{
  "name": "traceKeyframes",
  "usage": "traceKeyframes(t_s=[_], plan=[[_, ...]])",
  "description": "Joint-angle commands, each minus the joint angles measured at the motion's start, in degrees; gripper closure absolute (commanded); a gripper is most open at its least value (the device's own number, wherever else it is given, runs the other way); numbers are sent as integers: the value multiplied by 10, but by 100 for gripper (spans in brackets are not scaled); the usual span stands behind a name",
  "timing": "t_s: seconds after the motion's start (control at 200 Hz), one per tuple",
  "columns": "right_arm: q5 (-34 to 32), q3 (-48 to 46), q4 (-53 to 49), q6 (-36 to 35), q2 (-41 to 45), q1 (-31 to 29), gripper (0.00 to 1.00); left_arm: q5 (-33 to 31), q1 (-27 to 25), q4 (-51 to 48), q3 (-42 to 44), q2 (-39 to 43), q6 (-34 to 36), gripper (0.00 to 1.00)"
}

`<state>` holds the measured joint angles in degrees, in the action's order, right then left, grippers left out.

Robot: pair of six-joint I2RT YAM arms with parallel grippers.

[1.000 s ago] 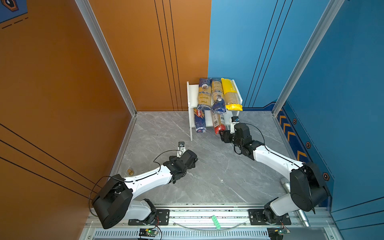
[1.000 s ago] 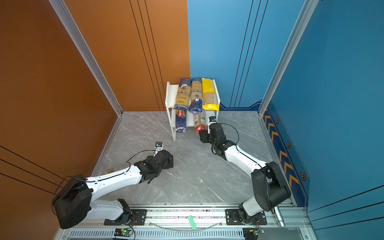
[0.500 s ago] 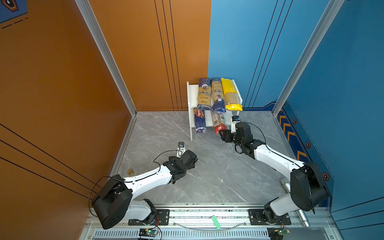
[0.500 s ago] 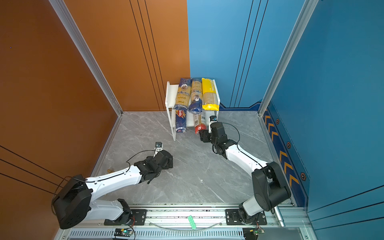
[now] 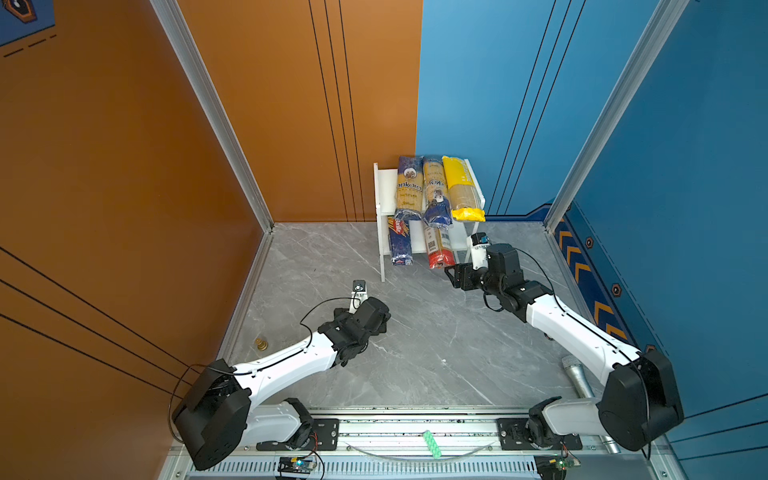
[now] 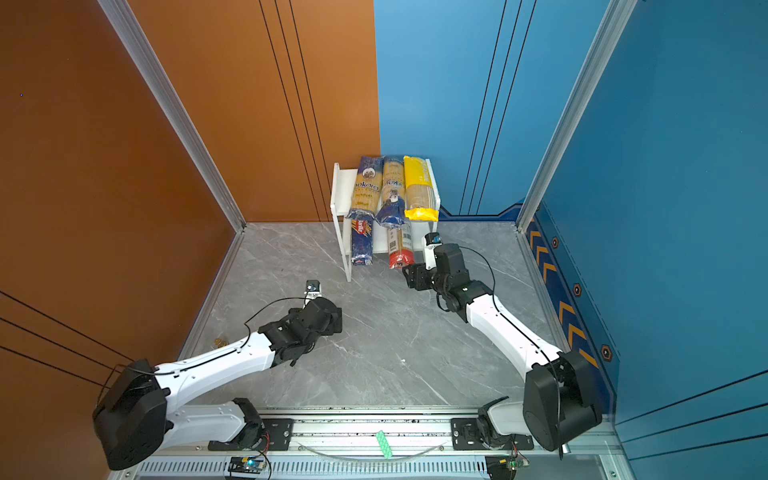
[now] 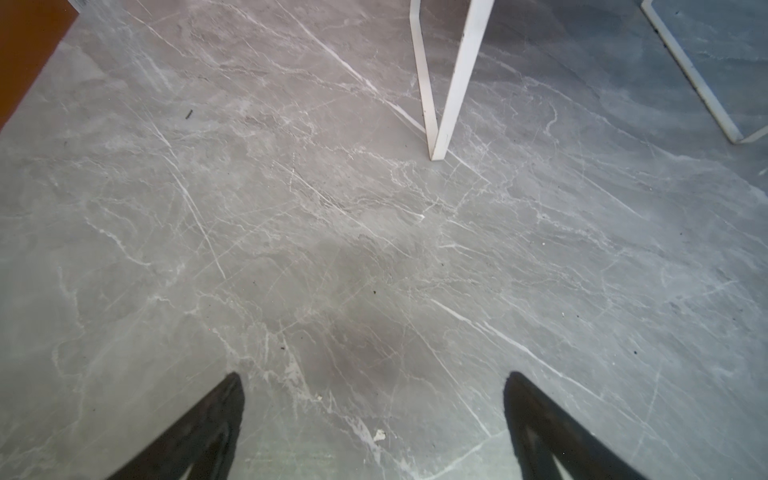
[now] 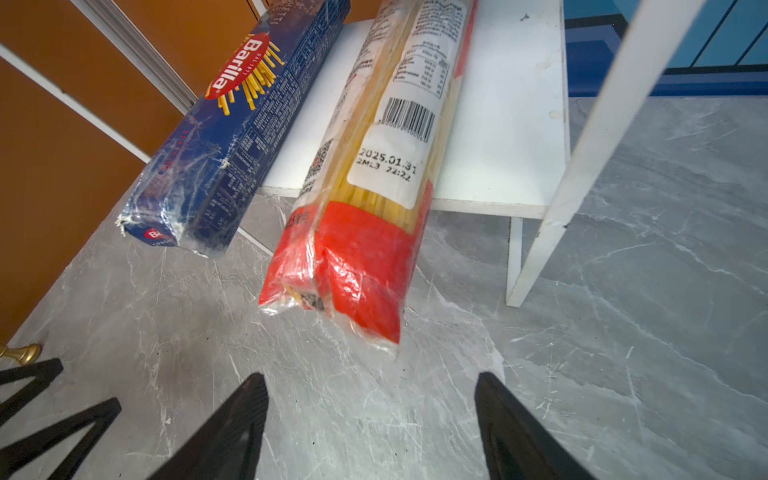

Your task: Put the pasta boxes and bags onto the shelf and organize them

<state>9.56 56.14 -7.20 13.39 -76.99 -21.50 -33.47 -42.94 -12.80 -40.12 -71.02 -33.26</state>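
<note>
So, in a top view all five pasta packs (image 5: pixel 434 187) lie on the shelf (image 5: pixel 381 199), three above, two below; only tidying looks left. Left wrist: my left claw (image 7: pixel 372 376) gapes empty over bare grey marble (image 7: pixel 291 228). Right wrist: my right claw (image 8: pixel 370 376), spread and empty, sits just near of the red-ended pack (image 8: pixel 361 249), orange wall (image 8: pixel 62 166) leftward.

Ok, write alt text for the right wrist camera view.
A clear spaghetti pack with a red end lies on the white shelf, overhanging its front edge, beside a dark blue Barilla pack. The right tool hangs open before it, holding nothing.
</note>
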Motion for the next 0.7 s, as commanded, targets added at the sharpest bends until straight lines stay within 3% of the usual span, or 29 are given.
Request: traceKeyframes(t_s=[0.0,0.371,0.696], plan=[[27,-21,-48,-32,29,17,23,-17,19,-10,-18,24,34,2],[80,-93,-60,-81,75,137,21,2,79,146,51,119,201,2],[101,-172,80,-63,70,229,20,55,222,201,104,172,280,2]])
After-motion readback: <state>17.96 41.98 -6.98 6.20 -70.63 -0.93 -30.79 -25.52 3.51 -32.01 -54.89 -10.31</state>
